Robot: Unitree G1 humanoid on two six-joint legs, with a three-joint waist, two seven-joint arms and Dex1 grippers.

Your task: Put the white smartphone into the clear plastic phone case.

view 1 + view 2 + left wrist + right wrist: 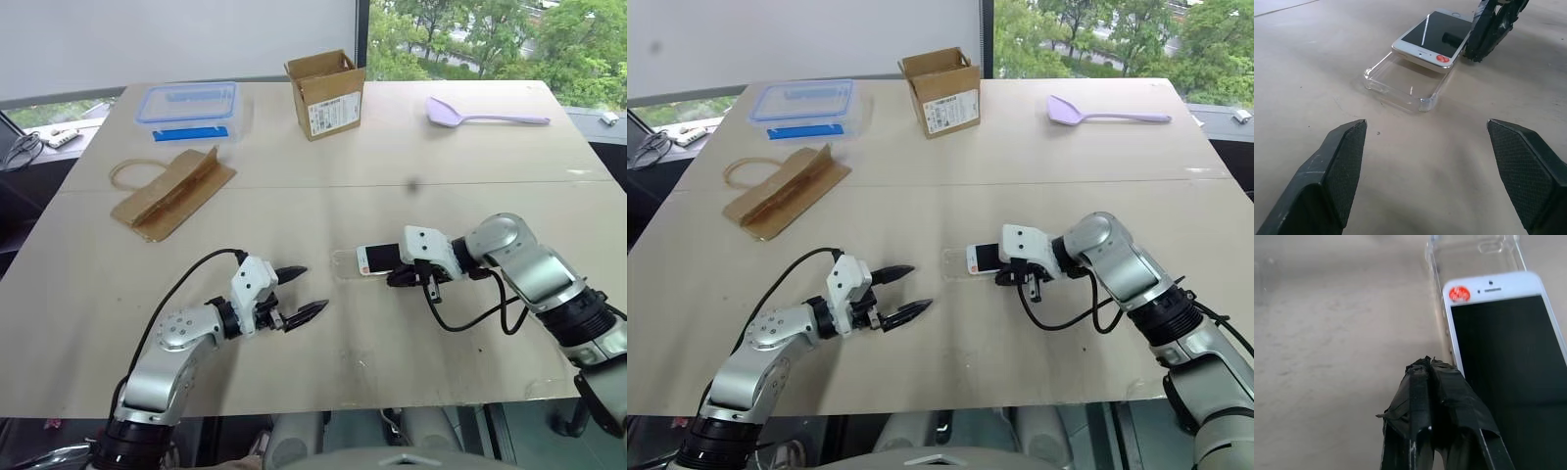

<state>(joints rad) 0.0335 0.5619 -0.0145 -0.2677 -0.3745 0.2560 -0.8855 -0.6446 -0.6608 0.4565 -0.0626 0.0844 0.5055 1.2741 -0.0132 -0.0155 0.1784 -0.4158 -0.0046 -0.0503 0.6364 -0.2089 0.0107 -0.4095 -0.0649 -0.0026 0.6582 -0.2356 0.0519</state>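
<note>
Two pincers work this bench (323,372), and the right pincer (404,278) is plainly the nearer one to the job. Its fingers are clenched together on nothing, the taped tips set against the long edge of the white smartphone (1432,36), beside it rather than around it. The phone lies screen up, its end with the red sticker resting over the clear plastic phone case (1400,83), the other end trailing back toward the right arm; it sits partly on the shell, not yet seated inside. Phone and case share one long axis, running across the bench from the right arm toward the left one, so the open part of the case lies beyond the phone's sticker end, on the left pincer's side.

From here the next move looks like a push along that axis, sliding the phone further over the case. Whether the phone's near edge has already dropped inside the case wall is hard to tell from these angles.

Left pincer (292,294) hovers released, fingers wide apart, well short of the case and pointing toward it.
</note>
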